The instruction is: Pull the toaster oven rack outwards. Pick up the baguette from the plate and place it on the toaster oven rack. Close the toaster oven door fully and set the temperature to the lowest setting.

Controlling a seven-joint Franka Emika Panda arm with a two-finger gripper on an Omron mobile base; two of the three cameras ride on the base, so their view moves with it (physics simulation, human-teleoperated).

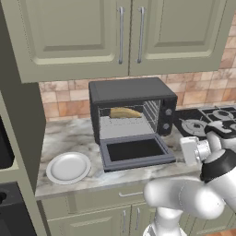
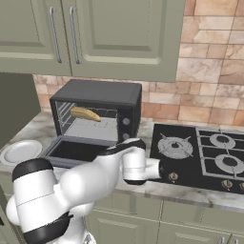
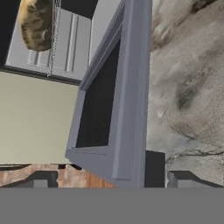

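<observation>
Baguette [image 1: 125, 112] is being carried on the toaster oven rack [image 1: 123, 119] inside the toaster oven [image 1: 131, 110], its long axis running side to side across the cavity. The toaster oven door [image 1: 136, 151] is being left folded down flat. The gripper [image 3: 155, 173], held wide and gripping nothing, is being kept low beside the door's right edge, the arm reaching across the counter's [image 1: 73, 136] front. The plate [image 1: 68, 167] is lying bare, left of the door.

no legible text, labels or numbers
</observation>
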